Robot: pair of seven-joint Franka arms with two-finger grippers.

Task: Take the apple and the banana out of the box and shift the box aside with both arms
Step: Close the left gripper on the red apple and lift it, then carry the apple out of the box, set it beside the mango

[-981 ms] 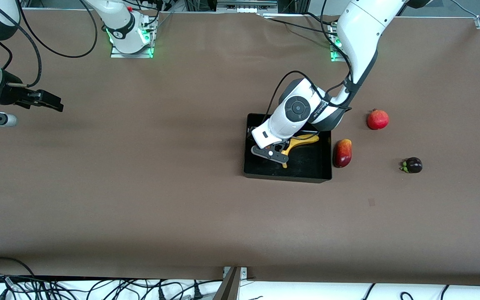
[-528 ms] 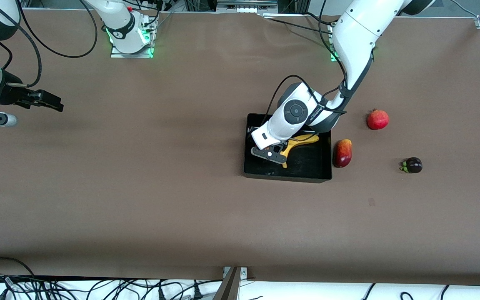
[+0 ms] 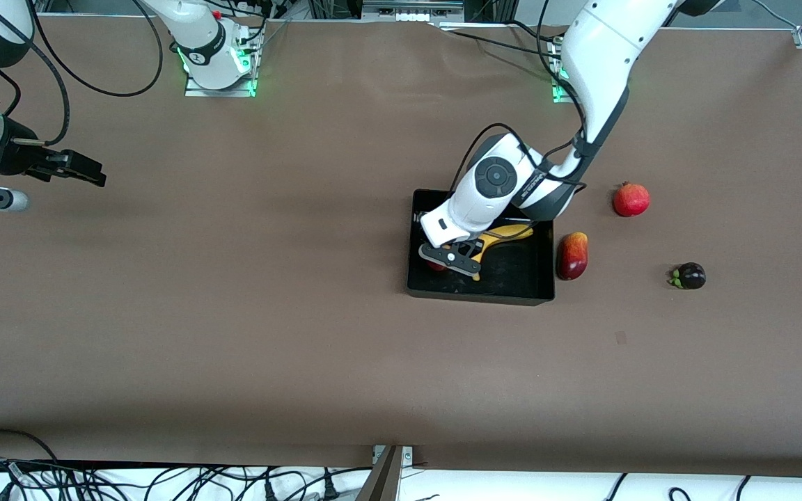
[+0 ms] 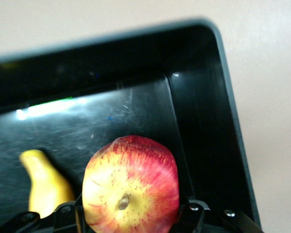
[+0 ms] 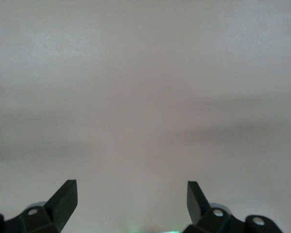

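Here we hold the apple point(image 4: 131, 187) in the left hand point(image 4: 131, 213) inside the box point(image 3: 512, 282); its roundness risks slipping. Our right hand point(image 5: 131, 196) waits wide, well apart from the box.

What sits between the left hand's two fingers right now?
The apple sits between the left hand's fingers, inside the box beside the banana. The left wrist view shows it; the front view mostly hides it.
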